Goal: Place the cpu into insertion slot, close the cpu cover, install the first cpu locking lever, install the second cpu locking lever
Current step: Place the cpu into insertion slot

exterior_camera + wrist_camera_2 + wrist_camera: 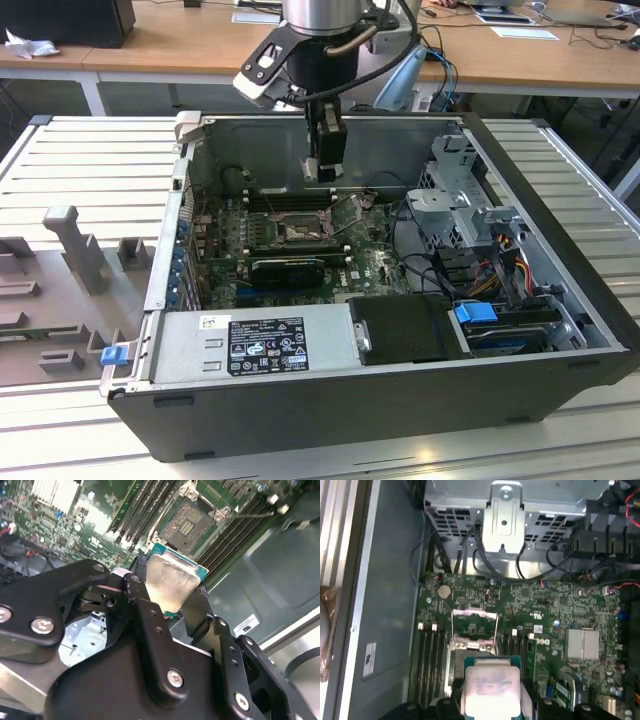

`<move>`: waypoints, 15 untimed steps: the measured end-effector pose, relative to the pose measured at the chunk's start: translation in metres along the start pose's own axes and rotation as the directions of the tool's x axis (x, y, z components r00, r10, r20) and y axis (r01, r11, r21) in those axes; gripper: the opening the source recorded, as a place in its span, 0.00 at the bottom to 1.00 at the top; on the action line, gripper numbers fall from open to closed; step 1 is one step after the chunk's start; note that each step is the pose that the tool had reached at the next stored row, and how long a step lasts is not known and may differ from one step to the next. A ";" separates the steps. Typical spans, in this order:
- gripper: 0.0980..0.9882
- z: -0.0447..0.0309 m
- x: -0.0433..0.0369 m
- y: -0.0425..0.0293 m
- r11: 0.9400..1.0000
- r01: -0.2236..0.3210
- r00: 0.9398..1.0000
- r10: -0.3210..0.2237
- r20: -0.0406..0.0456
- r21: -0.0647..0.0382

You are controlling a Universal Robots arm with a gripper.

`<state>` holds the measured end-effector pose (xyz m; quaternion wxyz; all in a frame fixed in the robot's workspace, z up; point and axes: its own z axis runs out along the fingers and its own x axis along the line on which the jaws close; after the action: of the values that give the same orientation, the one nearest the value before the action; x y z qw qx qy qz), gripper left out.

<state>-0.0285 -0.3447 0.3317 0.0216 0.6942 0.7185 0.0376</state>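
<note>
Gripper fingers, closest in my second wrist view, pinch the cpu by its edges, above the open insertion slot. First wrist view: I see the cpu cover standing raised. Exterior view: gripper hangs inside the computer case.

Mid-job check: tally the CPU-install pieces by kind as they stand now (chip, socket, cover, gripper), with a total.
cpu: 1
insertion slot: 1, empty
cpu cover: 1, open
gripper: 1, shut on the cpu above the board
Total: 4
</note>
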 end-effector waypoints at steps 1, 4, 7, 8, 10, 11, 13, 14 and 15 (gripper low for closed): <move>0.48 0.0015 0.0000 -0.0001 1.000 -0.017 1.000 0.017 0.002 0.000; 0.48 0.0080 0.0001 -0.0012 0.999 -0.050 0.999 0.050 0.005 0.000; 0.48 0.0152 0.0002 -0.0064 0.999 -0.036 0.999 0.036 0.001 0.001; 0.48 0.0165 0.0001 -0.0072 1.000 -0.029 1.000 0.029 -0.001 0.001; 0.48 0.0226 0.0003 -0.0091 1.000 -0.005 1.000 0.005 -0.003 0.001; 0.48 0.0257 0.0012 -0.0097 1.000 -0.002 1.000 0.002 -0.003 0.002; 0.48 0.0294 0.0027 -0.0104 1.000 -0.001 1.000 0.001 -0.004 0.002; 0.48 0.0312 0.0034 -0.0107 1.000 -0.001 1.000 0.001 -0.004 0.002; 0.48 0.0333 0.0037 -0.0110 1.000 -0.001 1.000 0.001 -0.004 0.001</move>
<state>-0.0368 -0.3406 0.2977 0.0196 0.6943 0.7184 0.0384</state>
